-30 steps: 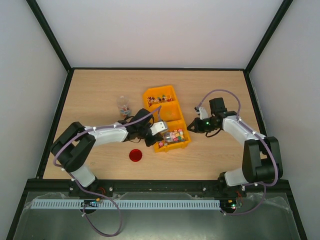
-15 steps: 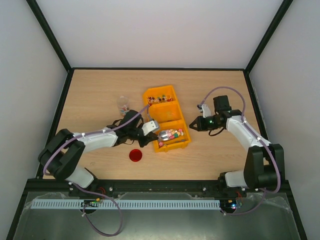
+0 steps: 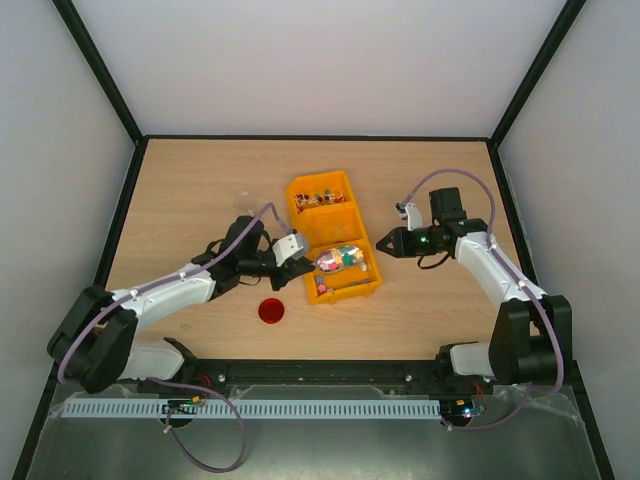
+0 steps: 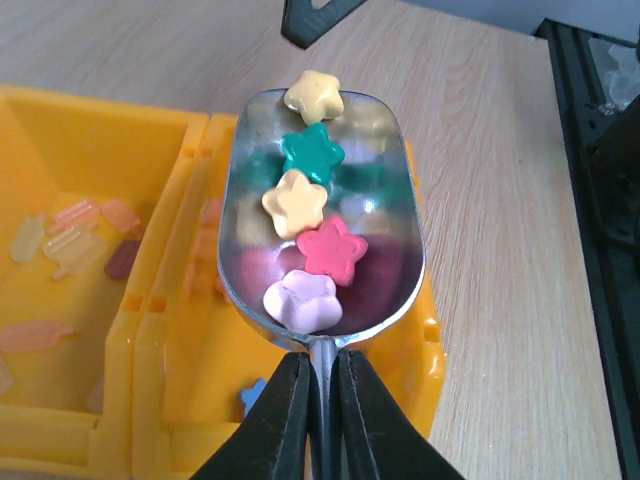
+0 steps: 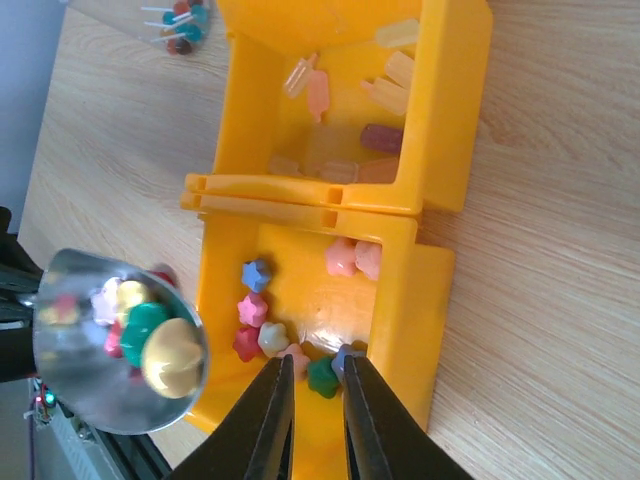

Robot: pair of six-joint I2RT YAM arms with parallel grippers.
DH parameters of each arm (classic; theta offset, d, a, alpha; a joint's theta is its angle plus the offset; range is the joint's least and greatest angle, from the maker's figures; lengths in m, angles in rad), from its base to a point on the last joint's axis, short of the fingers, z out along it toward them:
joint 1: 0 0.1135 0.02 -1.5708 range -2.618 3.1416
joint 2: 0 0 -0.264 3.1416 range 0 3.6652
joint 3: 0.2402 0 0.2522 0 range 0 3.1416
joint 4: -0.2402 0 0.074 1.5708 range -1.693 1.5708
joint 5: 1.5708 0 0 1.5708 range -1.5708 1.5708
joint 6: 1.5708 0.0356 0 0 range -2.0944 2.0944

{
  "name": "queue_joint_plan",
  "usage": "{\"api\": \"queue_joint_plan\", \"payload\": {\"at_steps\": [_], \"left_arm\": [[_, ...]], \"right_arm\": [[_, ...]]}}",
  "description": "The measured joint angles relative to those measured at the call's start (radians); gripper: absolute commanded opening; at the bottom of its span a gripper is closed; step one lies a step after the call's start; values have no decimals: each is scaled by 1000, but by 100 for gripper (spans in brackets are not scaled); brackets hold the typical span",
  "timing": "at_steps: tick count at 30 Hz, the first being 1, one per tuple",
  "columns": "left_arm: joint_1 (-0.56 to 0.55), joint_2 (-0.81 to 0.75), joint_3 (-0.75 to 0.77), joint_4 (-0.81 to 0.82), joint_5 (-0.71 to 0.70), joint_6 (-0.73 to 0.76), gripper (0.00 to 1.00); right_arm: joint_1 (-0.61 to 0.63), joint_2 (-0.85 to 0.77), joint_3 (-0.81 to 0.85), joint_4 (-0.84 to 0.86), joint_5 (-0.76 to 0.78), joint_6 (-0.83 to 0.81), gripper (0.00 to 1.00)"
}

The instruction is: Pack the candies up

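Five star candies [image 4: 300, 205], yellow, green, pink and pale pink, sit in a shiny metal scoop [image 4: 385, 215]. More star candies lie below in the near part of the yellow bin [image 5: 440, 150]. The far part of the bin holds long candies. The left claw [image 4: 320, 390] squeezes the scoop's thin handle and holds the scoop over the bin. The right claw [image 5: 317, 368] hangs over the bin's right side. Its fingers are close together with a thin gap, and it holds nothing. A red lid [image 3: 271, 311] lies on the surface, near and left of the bin. A small clear jar [image 3: 244, 203] stands farther left. I think the scooping is done. Next the scoop must go to the jar, kept flat so no candy rolls off, then tip slowly.
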Motion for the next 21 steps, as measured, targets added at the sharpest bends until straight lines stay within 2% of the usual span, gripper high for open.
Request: {"api": "queue_joint_plan", "payload": {"at_steps": [8,14,21], "left_arm": [[37,-85,-1,-20,43,-38,2],[119,-159,51,-177,87,-8,2],[292,-195,188,-424,144,79,2]], "right_arm": [[0,-4,10,35,-24,30,28],[0,-4,24,68,-43,48,38],[0,-3,35,120,-65,72,48]]}}
